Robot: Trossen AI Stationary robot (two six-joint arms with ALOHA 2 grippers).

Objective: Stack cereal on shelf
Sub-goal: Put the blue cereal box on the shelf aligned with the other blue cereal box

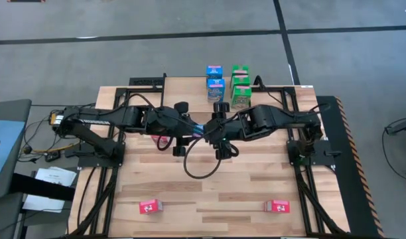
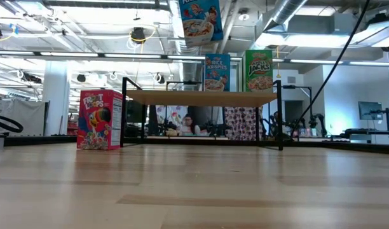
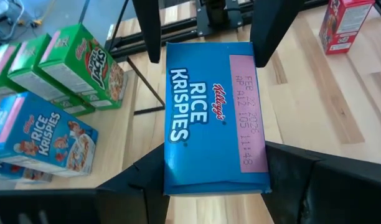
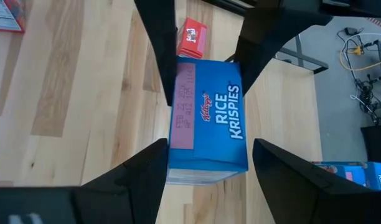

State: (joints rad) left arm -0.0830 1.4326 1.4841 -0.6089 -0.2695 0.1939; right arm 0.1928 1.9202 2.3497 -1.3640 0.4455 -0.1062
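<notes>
A blue Rice Krispies cereal box (image 3: 209, 112) hangs in the air over the middle of the table, also seen in the right wrist view (image 4: 206, 118) and at the top of the low view (image 2: 199, 19). My left gripper (image 3: 212, 155) and my right gripper (image 4: 209, 143) meet there (image 1: 203, 129), the left shut on one end of it, the right still open around the other. On the shelf (image 2: 201, 97) at the table's far side stand blue boxes (image 1: 215, 79) and green boxes (image 1: 241, 85). A red box (image 2: 99, 119) stands upright on the table, left of the shelf in the low view. My left gripper pinches the blue box between its two fingers at the end nearest its wrist (image 3: 172, 171), one finger on each opposite face. The fingers slant downward and lie along the box. The box is lifted clear of the table. My right gripper has the other end of the same box (image 4: 175, 155) between its two open fingers, beside the same two opposite faces. It comes slanting down from the opposite side, so the left gripper's fingers (image 4: 159, 37) show at the far end. The box hangs clear of the table.
Two red boxes (image 1: 150, 207) (image 1: 276, 206) lie near the table's front edge. Black frame rails (image 1: 302, 153) run along both sides of the table. Open wood (image 1: 209, 192) lies between the arms and the front edge.
</notes>
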